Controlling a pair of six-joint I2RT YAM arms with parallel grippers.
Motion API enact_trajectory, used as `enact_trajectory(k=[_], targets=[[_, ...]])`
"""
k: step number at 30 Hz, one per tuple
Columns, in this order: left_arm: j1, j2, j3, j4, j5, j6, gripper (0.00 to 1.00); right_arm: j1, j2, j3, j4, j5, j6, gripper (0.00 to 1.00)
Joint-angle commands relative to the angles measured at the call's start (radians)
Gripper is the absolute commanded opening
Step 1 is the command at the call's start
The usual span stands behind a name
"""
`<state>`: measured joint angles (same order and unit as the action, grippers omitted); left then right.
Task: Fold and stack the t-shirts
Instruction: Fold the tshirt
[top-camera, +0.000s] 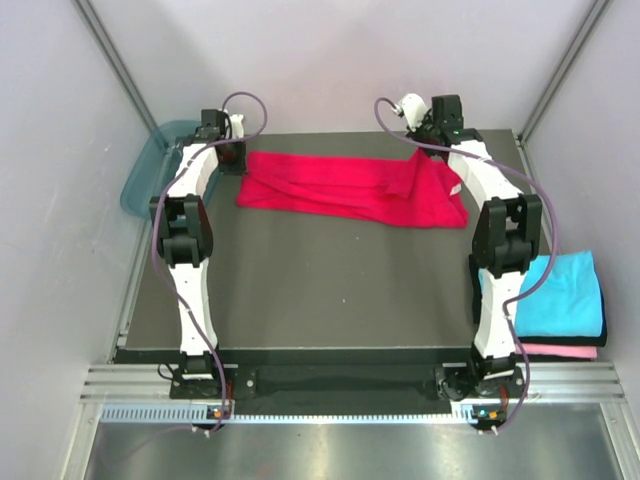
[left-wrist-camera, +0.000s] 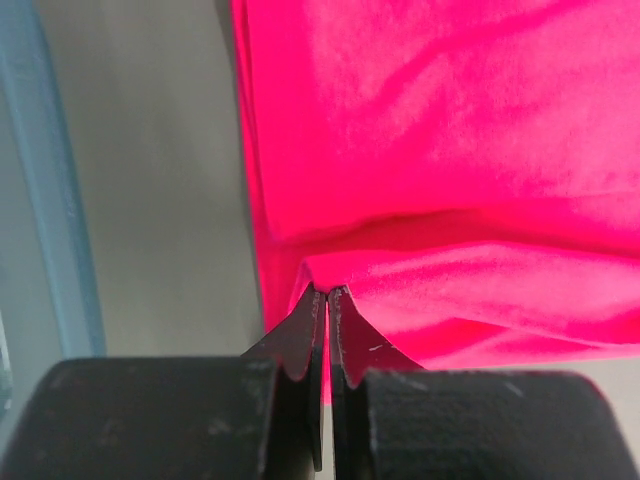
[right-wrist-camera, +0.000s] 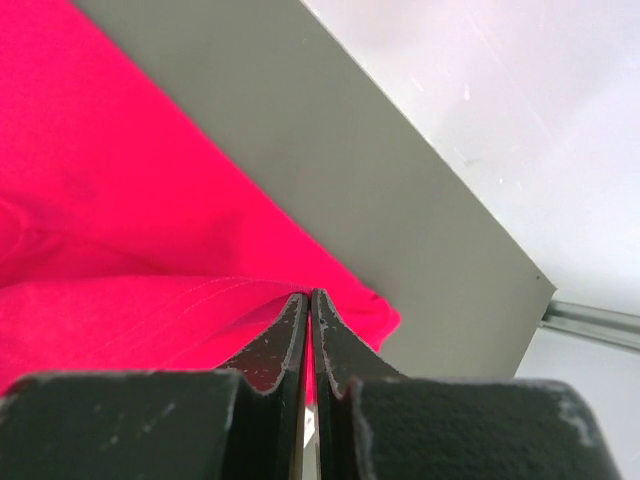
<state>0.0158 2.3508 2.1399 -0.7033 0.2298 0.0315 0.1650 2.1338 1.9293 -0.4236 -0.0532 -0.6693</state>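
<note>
The crimson red t-shirt lies stretched in a long band across the far part of the dark table. My left gripper is shut on its far left edge; in the left wrist view the gripper pinches a fold of the red cloth. My right gripper is shut on the shirt's far right corner; in the right wrist view the gripper pinches the red cloth near its corner. The cyan t-shirt lies folded on a black one, above the pink t-shirt, at the right, off the table.
A teal translucent tub stands off the far left table edge, close to my left gripper; its rim shows in the left wrist view. White walls and metal posts enclose the table. The table's far right corner lies beside my right gripper.
</note>
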Motion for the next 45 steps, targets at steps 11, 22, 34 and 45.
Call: enact_trajectory(k=[11,22,34,45], targets=[[-0.043,0.001,0.086,0.103,-0.283,-0.018,0.34,-0.015,0.100,0.152,0.146,0.132,0.071,0.21],[-0.063,-0.226,-0.185,0.035,-0.055,0.102,0.41,-0.016,-0.190,-0.192,0.089,-0.038,0.125,0.39],[-0.065,-0.150,-0.226,-0.015,-0.018,0.114,0.35,0.008,-0.100,-0.175,-0.112,-0.295,0.134,0.40],[-0.063,-0.041,-0.201,-0.012,-0.073,0.119,0.34,0.022,0.020,-0.084,-0.159,-0.269,0.109,0.48]])
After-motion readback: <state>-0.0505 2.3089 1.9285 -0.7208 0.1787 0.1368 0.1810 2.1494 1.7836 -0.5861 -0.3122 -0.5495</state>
